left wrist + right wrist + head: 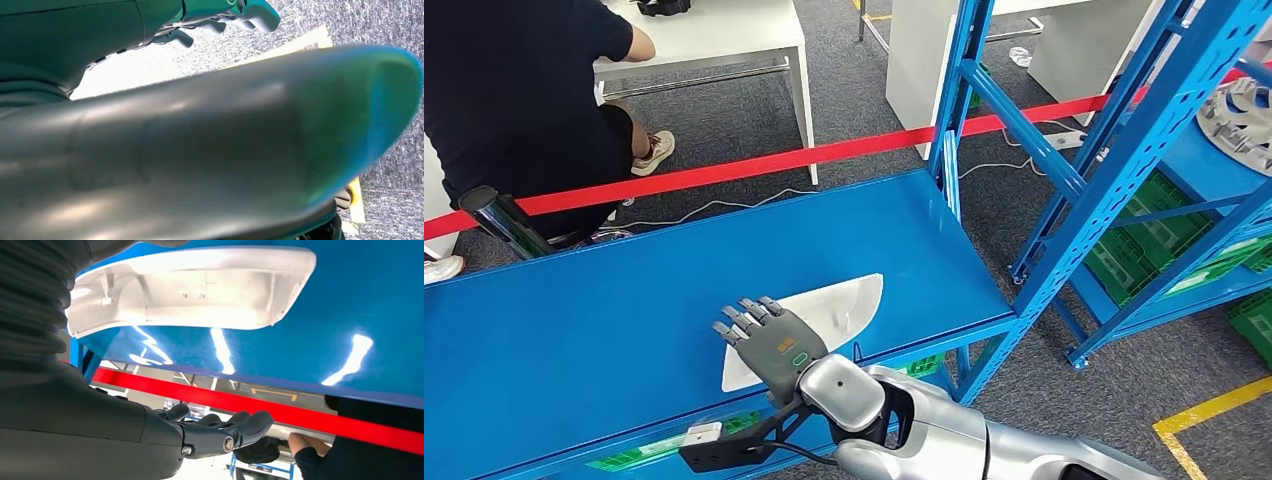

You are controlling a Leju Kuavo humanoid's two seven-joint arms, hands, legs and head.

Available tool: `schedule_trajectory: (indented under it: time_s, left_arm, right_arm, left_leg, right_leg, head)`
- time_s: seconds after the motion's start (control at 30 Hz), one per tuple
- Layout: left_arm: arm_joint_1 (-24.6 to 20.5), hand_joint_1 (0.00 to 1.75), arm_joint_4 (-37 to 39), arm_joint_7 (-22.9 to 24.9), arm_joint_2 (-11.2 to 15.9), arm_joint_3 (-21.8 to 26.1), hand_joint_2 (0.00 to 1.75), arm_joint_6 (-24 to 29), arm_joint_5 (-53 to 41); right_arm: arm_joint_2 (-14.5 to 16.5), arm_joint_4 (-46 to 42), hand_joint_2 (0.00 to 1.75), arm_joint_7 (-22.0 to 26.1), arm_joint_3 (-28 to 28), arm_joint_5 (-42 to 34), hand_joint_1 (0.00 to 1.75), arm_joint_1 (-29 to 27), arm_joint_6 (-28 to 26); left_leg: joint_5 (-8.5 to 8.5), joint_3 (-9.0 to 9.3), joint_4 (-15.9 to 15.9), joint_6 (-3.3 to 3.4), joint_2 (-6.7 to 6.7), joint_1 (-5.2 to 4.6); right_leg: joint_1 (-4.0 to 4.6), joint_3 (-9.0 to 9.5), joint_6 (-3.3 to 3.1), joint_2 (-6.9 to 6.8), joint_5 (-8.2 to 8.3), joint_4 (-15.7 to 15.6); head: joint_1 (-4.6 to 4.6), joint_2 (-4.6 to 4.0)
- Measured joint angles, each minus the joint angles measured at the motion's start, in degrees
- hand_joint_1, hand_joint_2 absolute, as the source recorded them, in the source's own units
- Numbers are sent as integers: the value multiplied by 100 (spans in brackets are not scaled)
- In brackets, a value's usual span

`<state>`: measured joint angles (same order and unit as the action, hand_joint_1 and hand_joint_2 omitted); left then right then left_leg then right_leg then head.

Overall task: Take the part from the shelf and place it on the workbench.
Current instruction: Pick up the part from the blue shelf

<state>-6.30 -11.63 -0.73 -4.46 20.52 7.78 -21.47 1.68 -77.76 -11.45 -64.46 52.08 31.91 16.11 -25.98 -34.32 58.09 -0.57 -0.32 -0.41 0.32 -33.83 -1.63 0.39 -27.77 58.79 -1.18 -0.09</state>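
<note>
Head view: the robot's right hand point(769, 335), grey with dark fingers, hovers palm down over the glossy blue table point(604, 320), its silver arm reaching in from below. The fingers are spread and slightly bent, holding nothing. Directly under and beyond the hand lies the long white moulded plastic part point(844, 300), flat on the table, one tapered end extending to the right of the hand and the other end partly hidden beneath the palm. Whether the hand touches the part cannot be told. In the right wrist view the part point(200, 290) rests hollow side toward the camera, apart from the hand's fingers point(235, 427). Past the table's far edge runs a red barrier tape point(754, 165), and beyond it a person in dark clothes point(514, 90) sits beside a white desk point(724, 40). To the hand's right stands a blue metal shelf frame point(1114, 170). The left hand point(230, 12), blurred in its wrist view, hangs over grey carpet; its state cannot be told.
</note>
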Motion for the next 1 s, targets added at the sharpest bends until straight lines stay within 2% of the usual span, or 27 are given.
schedule_trajectory:
  time_s: [0.63, 0.73, 0.87, 1.0]
  left_arm:
    - [-25, 0, -24, -20, -10, 1, 0, 0, -87]
    - [-131, 0, -108, -98, -159, -31, 0, 7, -66]
    - [-277, 0, -422, 165, -470, -386, 0, 8, -20]
    - [-279, 0, -542, 151, -547, -720, 0, 2, 232]
  right_arm:
    - [-143, 313, 175, 24, 0, -97, 0, -254, -77]
    - [-142, 431, 175, -43, 0, -110, 0, -334, -153]
    - [-127, 702, 175, -71, 0, -111, 0, -449, -282]
    - [-127, 928, 175, -71, 0, -111, 0, -522, -335]
  left_leg:
    - [-1, 3, 0, 0, 0, 0]
    - [-1, 3, 2, 2, -8, -3]
    - [-5, 11, 2, 11, -16, -6]
    - [-10, 17, 5, 17, -5, -8]
  right_leg:
    - [0, 1, 0, 0, 0, -1]
    - [-3, 5, 2, -9, -1, -2]
    - [-5, 23, 9, -17, -5, -2]
    - [-7, 24, 10, -5, -4, -4]
  head:
    - [0, 0]
    - [-1, 1]
    - [2, 1]
    - [1, 1]
